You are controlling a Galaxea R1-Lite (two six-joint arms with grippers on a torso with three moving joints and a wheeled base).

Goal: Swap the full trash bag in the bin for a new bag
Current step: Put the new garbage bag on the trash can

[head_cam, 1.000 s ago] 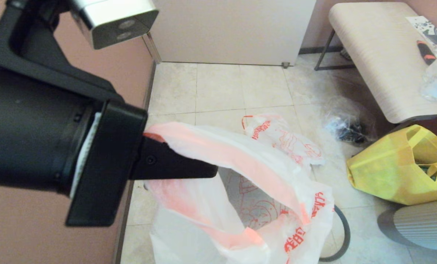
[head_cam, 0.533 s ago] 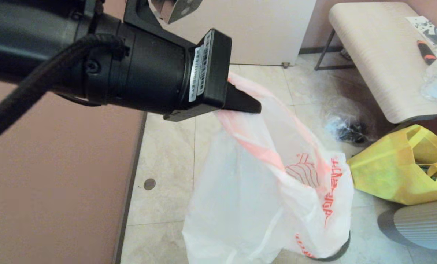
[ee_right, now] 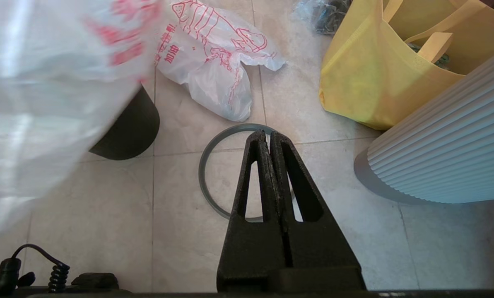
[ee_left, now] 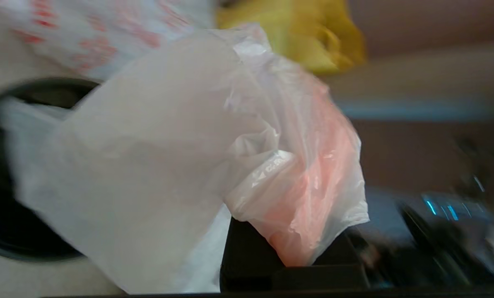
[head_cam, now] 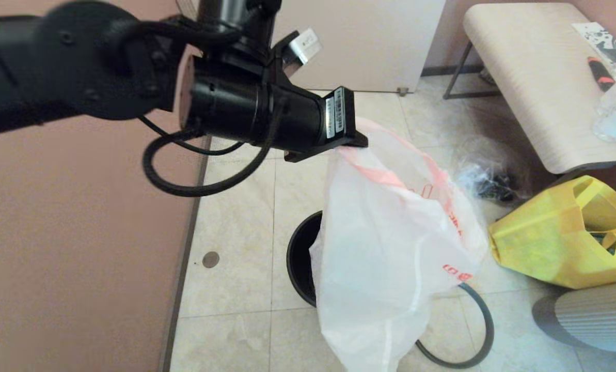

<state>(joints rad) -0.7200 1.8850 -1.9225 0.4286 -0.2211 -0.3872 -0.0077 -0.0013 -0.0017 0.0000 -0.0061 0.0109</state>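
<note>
My left gripper [head_cam: 357, 142] is shut on the orange-red handle of the new bag [head_cam: 390, 232], a translucent white bag with red lettering. The bag hangs in the air, and its lower part covers the right side of the bin [head_cam: 300, 258], a round black bucket on the floor. The bin's dark grey hoop [head_cam: 480, 320] lies loose on the tiles to the bin's right. In the left wrist view the handle bunches over the gripper [ee_left: 288, 265]. The full trash bag [ee_right: 213, 62] lies on the floor beyond the hoop [ee_right: 207, 165]. Above the hoop, my right gripper [ee_right: 268, 134] is shut and empty.
A yellow fabric tote [head_cam: 561, 232] sits on the floor at the right, with a clear plastic bag of dark contents [head_cam: 486, 178] behind it. A pale bench [head_cam: 540, 77] stands at the back right. A ribbed white object [head_cam: 591, 315] is at the lower right, a pink wall [head_cam: 80, 258] at the left.
My left arm has swung down and away from the camera, carrying the bag to the right. The bin's black mouth and more of the hoop now show.
</note>
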